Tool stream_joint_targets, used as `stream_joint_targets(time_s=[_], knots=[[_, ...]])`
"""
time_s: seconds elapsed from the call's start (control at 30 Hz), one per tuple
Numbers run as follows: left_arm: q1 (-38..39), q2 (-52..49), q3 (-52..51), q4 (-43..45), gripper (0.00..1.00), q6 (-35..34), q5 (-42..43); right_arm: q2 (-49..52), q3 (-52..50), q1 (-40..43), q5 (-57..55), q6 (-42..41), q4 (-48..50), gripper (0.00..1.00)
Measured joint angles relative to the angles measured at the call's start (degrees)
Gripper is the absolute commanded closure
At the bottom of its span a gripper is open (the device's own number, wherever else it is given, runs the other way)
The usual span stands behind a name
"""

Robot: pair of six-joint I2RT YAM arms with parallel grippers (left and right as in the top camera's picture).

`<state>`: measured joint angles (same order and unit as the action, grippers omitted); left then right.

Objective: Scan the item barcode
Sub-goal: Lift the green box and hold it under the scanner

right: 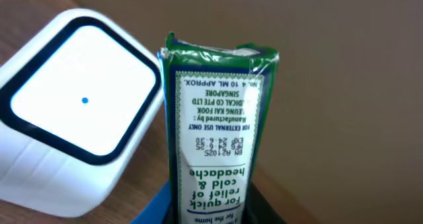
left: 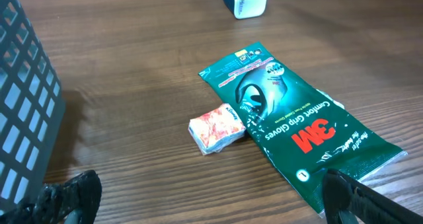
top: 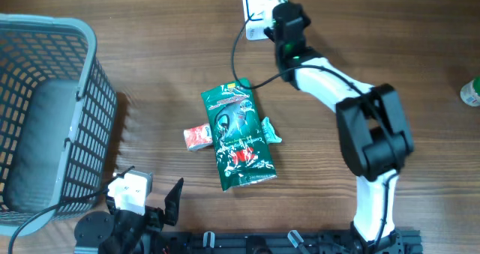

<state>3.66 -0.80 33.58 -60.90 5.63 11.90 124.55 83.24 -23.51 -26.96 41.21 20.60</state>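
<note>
Presentation of the item to the reader is the step we judge to be in hand. Our right gripper is stretched to the far side of the brown wooden table, its jaws clamped on the lower part of a small green cardboard box with white printed panels. The box stands upright in the grip, just beside the white cube-shaped scanner. From the right wrist view we cannot tell whether the two touch.

The scanner's dark-rimmed window shows a small blue dot. The panel of the box turned toward our wrist camera carries only lines of text, and we see no barcode on it. We cannot tell which side of the box bears the code.

Our left gripper sits low at the near edge, jaws wide apart and holding nothing, next to the grey plastic mesh basket. In the middle of the table lie a green foil packet of gloves and, touching its side, a small red-and-white packet.

We think the next move calls for a wrist roll that brings the barcode panel square to the window. The grip must stay firm, since the box is slim and could twist between the fingers.
</note>
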Motion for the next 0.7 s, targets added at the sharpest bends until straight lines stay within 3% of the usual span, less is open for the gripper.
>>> stream_joint_targets(time_s=[0.1,0.33,0.47,0.57,0.7], knots=[[0.0,0.0,0.0,0.0,0.0,0.0,0.0,4.4,0.8,-1.6,-4.7,7.2,9.0,0.88],[0.0,0.0,0.0,0.0,0.0,0.0,0.0,12.8,5.0,-2.8,-10.5,16.1,12.5,0.92],[0.0,0.0,0.0,0.0,0.0,0.0,0.0,14.3,7.2,-2.8,-13.3,17.0,12.5,0.88],[0.0,0.0,0.0,0.0,0.0,0.0,0.0,14.3,7.9,-2.8,-17.2,15.4,12.7,0.91],[0.0,0.0,0.0,0.0,0.0,0.0,0.0,14.1,11.5,-2.5,-22.8,6.6,0.6,0.89]])
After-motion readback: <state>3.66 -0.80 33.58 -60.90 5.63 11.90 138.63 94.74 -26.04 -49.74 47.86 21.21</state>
